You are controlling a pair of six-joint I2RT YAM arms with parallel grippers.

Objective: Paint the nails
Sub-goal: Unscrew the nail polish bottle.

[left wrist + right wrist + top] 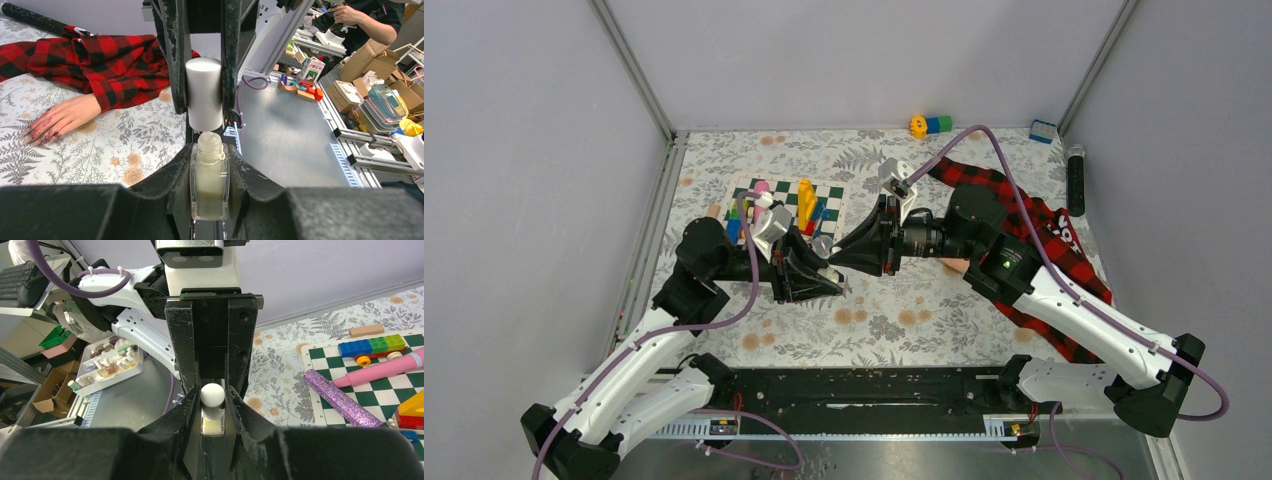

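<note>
Left wrist view had the clearest look: the left gripper point(209, 167) was clamped around a small glass polish bottle point(209, 187) of pale liquid at bottom centre. The right gripper point(204, 102), coming in from the top of the frame, was pinched onto the bottle's white cap point(204, 92). The cap sat just above the threaded neck, which was showing, so it looked loosened or partly lifted. Couldn't tell if it was fully free, and no brush was visible. The dummy hand point(62, 116) lay flat on the floral table point(125, 145) at the left of that frame, with its plaid sleeve point(100, 57) trailing to the upper left. The nails point(36, 131) looked smudgy reddish-pink and were well apart from the bottle. In the top external view the two grippers met nose to nose mid-frame, with the hand mostly hidden behind the right arm. My read: this was the bottle-opening step, no painting underway. Next move probably calls for drawing the cap straight out along the neck so the brush clears the rim. Then it has to swing over to the fingertips without dripping, left side holding the bottle steady.
</note>
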